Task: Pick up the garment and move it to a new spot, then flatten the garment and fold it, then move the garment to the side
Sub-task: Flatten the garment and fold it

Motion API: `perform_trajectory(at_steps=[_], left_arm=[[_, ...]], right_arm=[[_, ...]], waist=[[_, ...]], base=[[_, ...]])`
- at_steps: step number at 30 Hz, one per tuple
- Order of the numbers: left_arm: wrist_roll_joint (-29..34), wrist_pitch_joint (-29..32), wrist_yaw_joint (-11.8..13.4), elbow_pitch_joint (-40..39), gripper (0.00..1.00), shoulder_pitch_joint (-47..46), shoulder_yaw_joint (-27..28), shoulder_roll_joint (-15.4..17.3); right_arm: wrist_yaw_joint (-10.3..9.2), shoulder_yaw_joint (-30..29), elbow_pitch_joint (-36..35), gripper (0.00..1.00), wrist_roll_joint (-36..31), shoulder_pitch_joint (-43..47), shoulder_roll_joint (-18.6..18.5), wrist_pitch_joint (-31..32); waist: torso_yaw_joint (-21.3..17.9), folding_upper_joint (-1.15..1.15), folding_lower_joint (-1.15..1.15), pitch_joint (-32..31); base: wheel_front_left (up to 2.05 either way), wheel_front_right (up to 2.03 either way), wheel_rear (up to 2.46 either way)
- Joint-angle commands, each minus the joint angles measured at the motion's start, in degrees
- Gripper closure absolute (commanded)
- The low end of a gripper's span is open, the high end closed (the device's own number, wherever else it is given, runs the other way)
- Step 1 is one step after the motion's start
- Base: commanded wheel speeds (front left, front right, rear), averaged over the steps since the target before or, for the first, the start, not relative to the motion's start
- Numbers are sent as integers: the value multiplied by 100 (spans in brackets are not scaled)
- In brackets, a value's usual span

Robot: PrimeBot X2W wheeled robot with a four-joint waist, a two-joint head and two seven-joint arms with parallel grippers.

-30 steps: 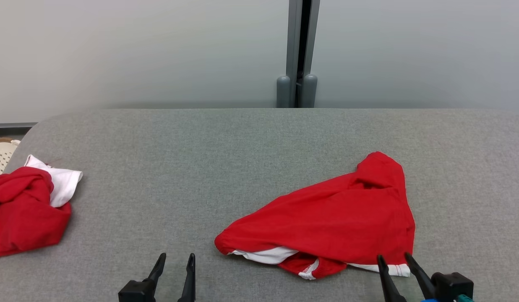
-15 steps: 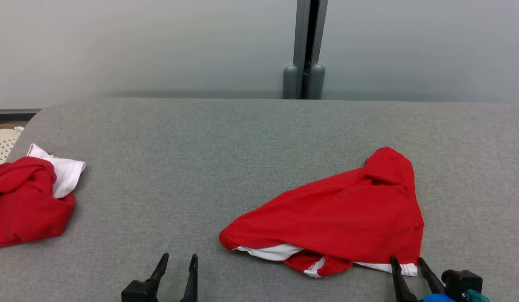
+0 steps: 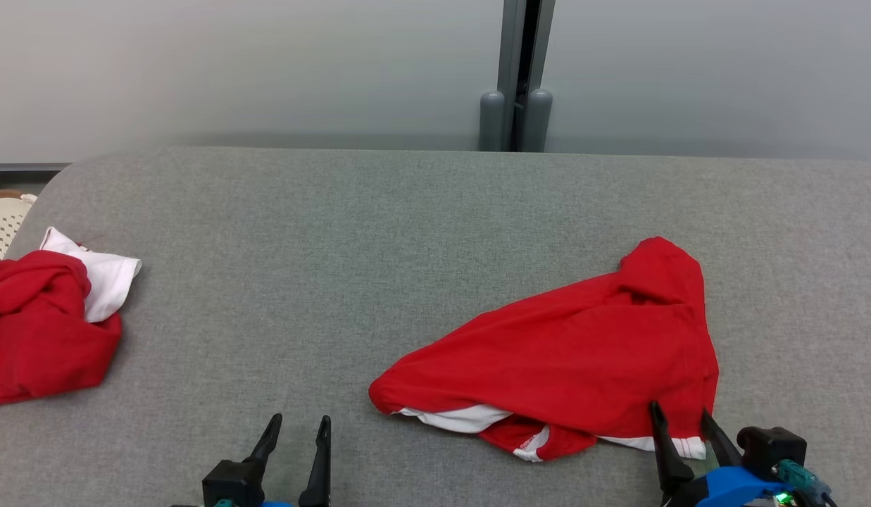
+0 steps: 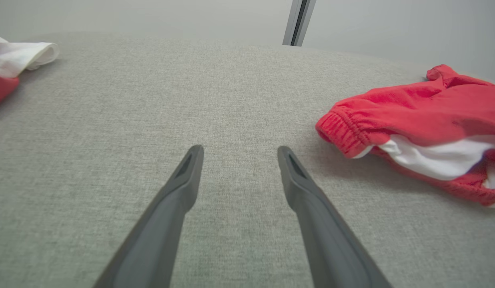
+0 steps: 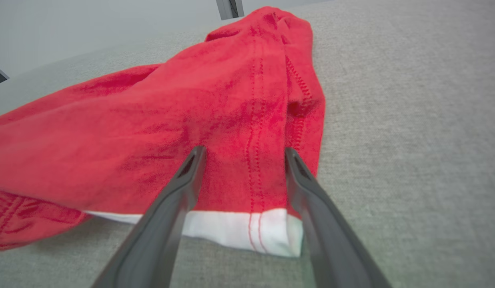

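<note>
A red garment [image 3: 569, 359] with white trim lies crumpled in a rough triangle on the grey table [image 3: 351, 239], right of centre. My right gripper [image 3: 679, 415] stands open over its near right corner, where a white hem band shows [image 5: 247, 230]; the two fingers straddle that corner above the red cloth [image 5: 231, 120]. My left gripper [image 3: 298, 426] is open above bare table at the near edge, well left of the garment [image 4: 423, 120], nothing between its fingers [image 4: 187, 176].
A second red and white cloth heap [image 3: 41, 317] lies at the table's left edge. A pale perforated basket [image 3: 0, 225] shows beyond that edge. A grey wall with a vertical post [image 3: 516, 77] stands behind the table.
The right gripper has come forward over the garment's near right corner. The head camera has shifted, sliding the whole scene; the left gripper has stayed put.
</note>
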Motion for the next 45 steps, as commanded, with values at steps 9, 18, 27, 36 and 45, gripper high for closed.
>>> perform_trajectory(at_steps=[9,18,27,36,45], left_arm=[[30,-15,-24,26,0,-100,7,-2],[27,-16,-34,-4,0,-169,-30,-2],[7,-15,-29,-22,0,-297,-126,-3],[73,-16,9,-67,0,-159,0,-3],[76,-16,0,-60,0,-107,-34,-2]], right_arm=[[0,38,-408,100,29,-25,-12,-20],[0,-375,-1034,100,-54,-507,-18,-20],[0,-771,-897,100,-411,-971,-36,-20],[0,-402,-1077,0,-355,-262,-9,-20],[0,-57,-701,0,-104,347,-10,-20]], waist=[[11,0,0,13],[-1,0,0,112],[213,0,0,213],[-22,0,0,44],[-169,0,0,11]], base=[[0,0,0],[0,0,0],[0,0,0],[0,0,0],[0,0,0]])
